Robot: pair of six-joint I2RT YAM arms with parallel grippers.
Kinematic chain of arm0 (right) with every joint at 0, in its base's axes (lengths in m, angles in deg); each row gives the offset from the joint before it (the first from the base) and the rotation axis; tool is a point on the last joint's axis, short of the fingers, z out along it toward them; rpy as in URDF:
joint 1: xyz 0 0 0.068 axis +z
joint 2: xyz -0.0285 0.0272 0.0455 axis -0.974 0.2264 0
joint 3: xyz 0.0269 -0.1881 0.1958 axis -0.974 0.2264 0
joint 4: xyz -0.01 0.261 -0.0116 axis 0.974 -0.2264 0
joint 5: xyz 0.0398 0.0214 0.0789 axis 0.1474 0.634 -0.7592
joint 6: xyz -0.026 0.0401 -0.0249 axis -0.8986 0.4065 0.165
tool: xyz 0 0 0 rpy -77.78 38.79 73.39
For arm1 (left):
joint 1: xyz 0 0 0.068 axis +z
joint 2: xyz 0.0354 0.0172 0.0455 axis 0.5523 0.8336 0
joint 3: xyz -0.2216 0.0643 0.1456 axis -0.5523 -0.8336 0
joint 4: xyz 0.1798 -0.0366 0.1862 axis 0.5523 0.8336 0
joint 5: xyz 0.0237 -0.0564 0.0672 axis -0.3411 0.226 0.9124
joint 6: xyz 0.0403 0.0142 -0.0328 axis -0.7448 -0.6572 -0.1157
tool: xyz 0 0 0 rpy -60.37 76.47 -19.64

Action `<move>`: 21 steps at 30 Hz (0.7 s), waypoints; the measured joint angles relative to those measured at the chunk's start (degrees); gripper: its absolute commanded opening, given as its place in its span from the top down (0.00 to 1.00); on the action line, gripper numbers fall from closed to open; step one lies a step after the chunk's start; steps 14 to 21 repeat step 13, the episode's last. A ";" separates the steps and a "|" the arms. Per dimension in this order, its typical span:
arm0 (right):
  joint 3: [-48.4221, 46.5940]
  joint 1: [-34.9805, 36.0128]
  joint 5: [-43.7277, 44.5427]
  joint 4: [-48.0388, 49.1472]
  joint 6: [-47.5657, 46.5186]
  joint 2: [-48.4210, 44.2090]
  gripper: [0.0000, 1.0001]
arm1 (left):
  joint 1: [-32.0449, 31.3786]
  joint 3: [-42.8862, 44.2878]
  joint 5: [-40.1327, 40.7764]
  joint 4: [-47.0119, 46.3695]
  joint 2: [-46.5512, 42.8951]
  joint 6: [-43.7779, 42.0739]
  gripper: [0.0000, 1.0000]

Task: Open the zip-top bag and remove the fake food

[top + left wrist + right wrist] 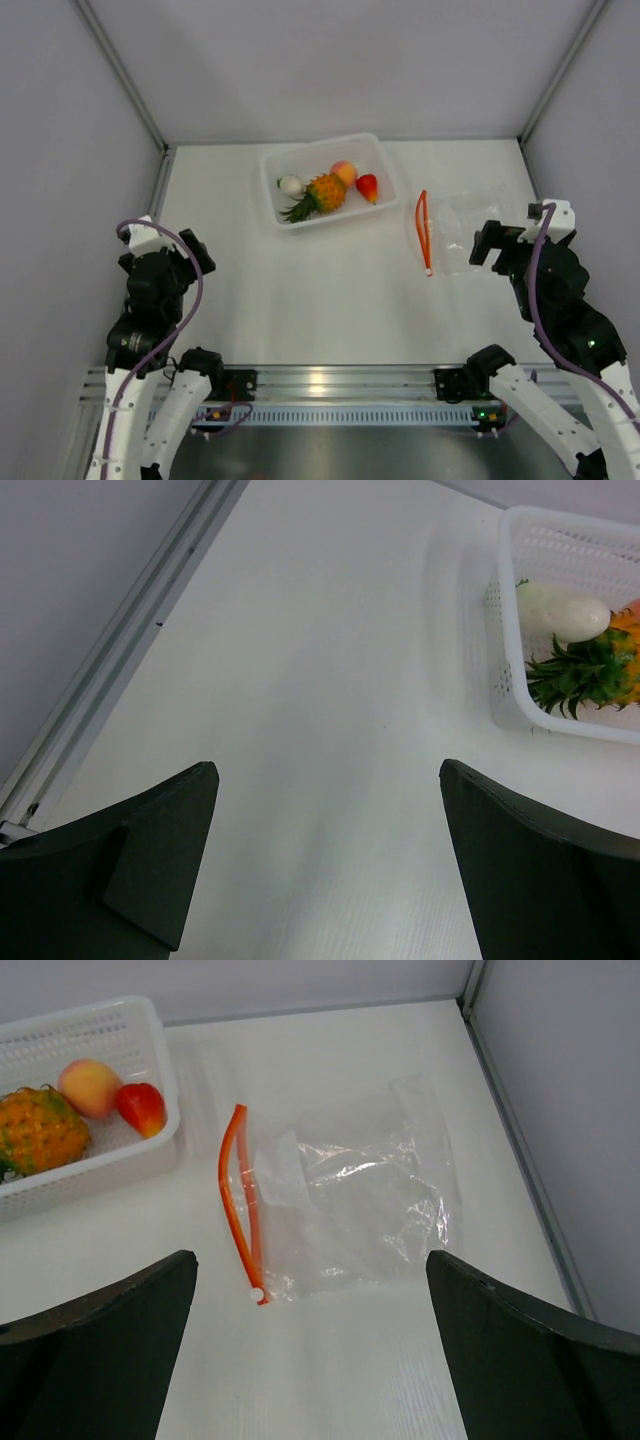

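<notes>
Near left: left end effector (325,780) hanging released over bare worktop (300,310), gripping nothing. Near right: right end effector (310,1265) hovering released, just short of zip-top bag (350,1200). Bag lying flat on worktop, seemingly empty, red zip strip (232,1195) facing left. Farther left: fake food (325,192) sitting in white tray (275,170). Risking a snag on limp film during any low sweep, dragging bag toward tray.

Overhead, two wrist views — tray (120,1170) shared
</notes>
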 measured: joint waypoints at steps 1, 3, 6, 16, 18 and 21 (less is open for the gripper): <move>0.37 0.00 -0.13 -0.11 -0.02 -0.28 0.01 | 0.00 -0.13 0.02 0.02 -0.26 0.00 0.02; 1.27 0.00 -0.44 -0.24 0.02 -0.85 0.01 | -0.02 -0.13 0.02 -0.11 -0.61 0.02 0.02; 2.49 0.00 -0.72 -0.33 0.04 -1.64 0.01 | -0.02 -0.15 0.24 -0.09 -0.85 0.11 0.02; 3.04 0.00 -0.85 -0.17 0.09 -2.25 0.00 | -0.02 -0.15 0.44 -0.11 -1.11 0.26 0.02; 3.04 0.00 -0.85 -0.17 0.09 -2.25 0.00 | -0.02 -0.15 0.44 -0.11 -1.11 0.26 0.02; 3.04 0.00 -0.85 -0.17 0.09 -2.25 0.00 | -0.02 -0.15 0.44 -0.11 -1.11 0.26 0.02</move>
